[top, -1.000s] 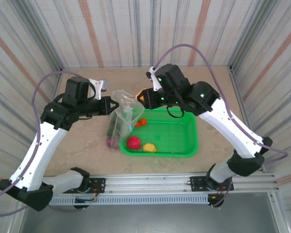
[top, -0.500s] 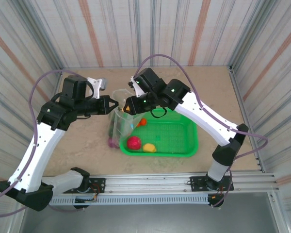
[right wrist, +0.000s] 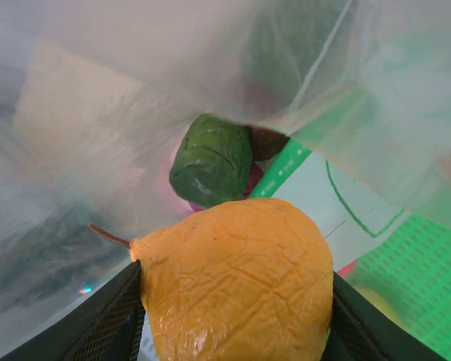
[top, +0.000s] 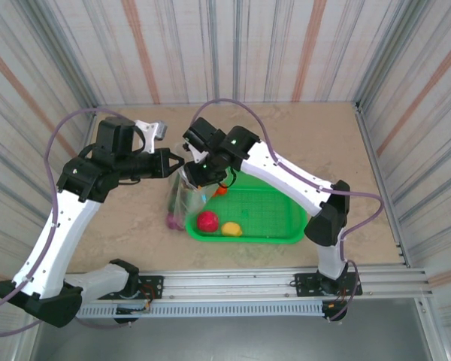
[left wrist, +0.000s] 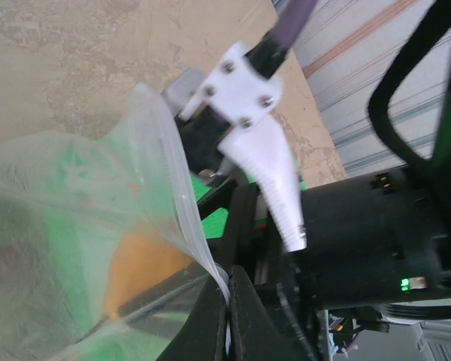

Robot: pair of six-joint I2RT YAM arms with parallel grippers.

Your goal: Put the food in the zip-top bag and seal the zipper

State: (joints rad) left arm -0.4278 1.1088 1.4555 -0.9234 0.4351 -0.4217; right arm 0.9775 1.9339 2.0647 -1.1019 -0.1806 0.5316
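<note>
We pinch the zipper with the left claw so that the zip-top bag stands open, while the right claw grips an orange toy fruit at its mouth.

Striped walls, prob. stone-look tbl

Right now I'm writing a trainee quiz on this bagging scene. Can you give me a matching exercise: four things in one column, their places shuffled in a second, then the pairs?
Things:
1. orange fruit
2. green food
3. red fruit
4. zipper

Places:
A. in the basket
B. pinched by the left end effector
C. held by the right end effector
D. deep in the bag

Pairs: 1-C, 2-D, 3-A, 4-B
</note>
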